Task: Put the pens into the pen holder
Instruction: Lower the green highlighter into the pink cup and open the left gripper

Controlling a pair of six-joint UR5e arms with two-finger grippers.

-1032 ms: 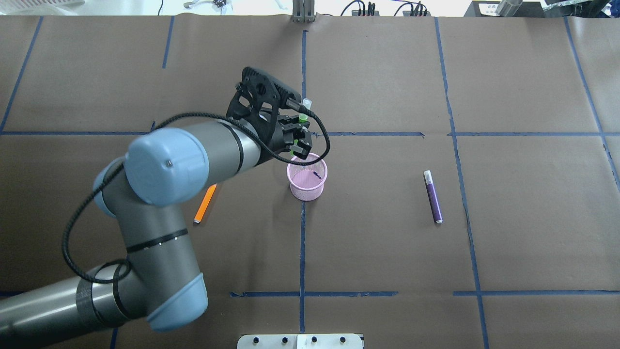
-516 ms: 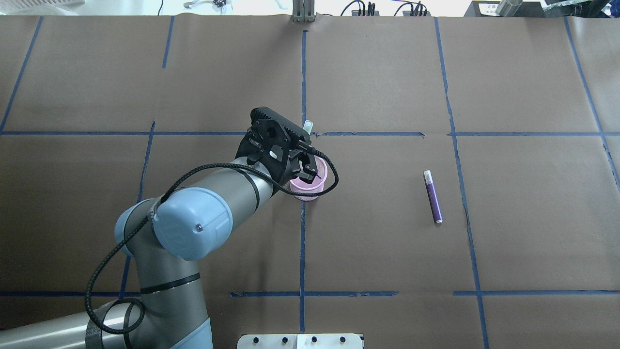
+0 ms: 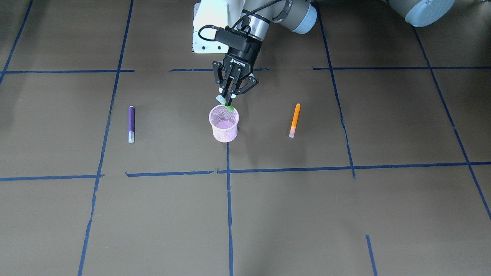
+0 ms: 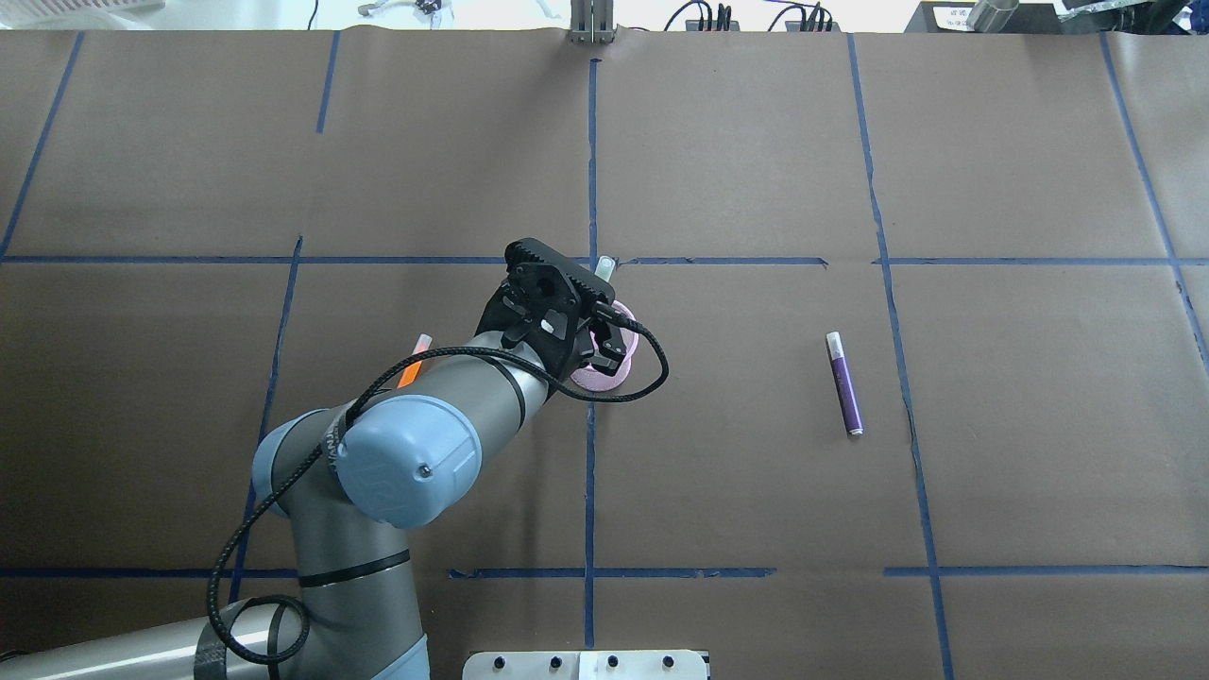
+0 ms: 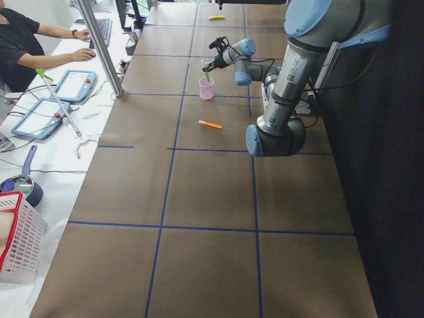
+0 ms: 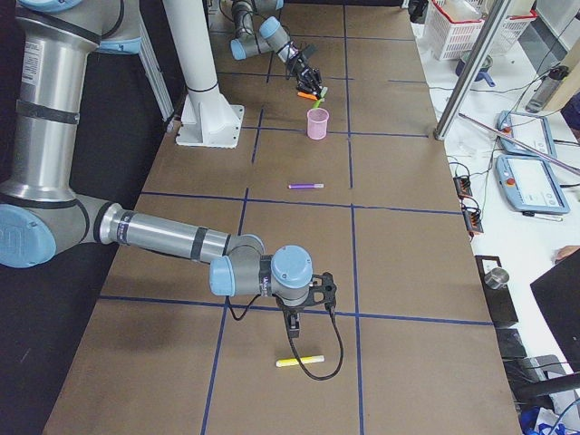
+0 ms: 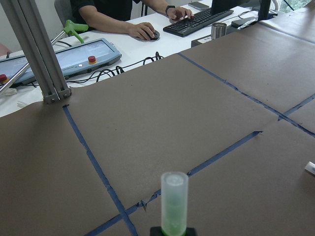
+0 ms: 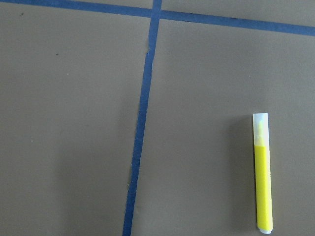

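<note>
My left gripper [image 3: 229,99] is shut on the green pen [image 3: 229,107], which is tilted with its pale cap up and its lower end just inside the rim of the pink mesh pen holder [image 3: 224,128]. From overhead, the left gripper [image 4: 604,342] covers most of the pen holder [image 4: 604,380]. The wrist view shows the green pen [image 7: 174,204] upright in front. The orange pen [image 3: 294,120] and the purple pen [image 3: 131,123] lie flat on either side of the holder. The right gripper [image 6: 292,323] hovers low over the table; I cannot tell its state.
A yellow pen [image 8: 262,174] lies on the brown paper by the right gripper, far from the holder. Blue tape lines cross the table. A person works at a keyboard [image 7: 197,19] beyond the far edge, beside a metal post [image 7: 37,49].
The left arm has pulled back toward the robot and come down, bringing the green pen from beside the holder's far rim to over and into its mouth. The purple pen has not moved.
</note>
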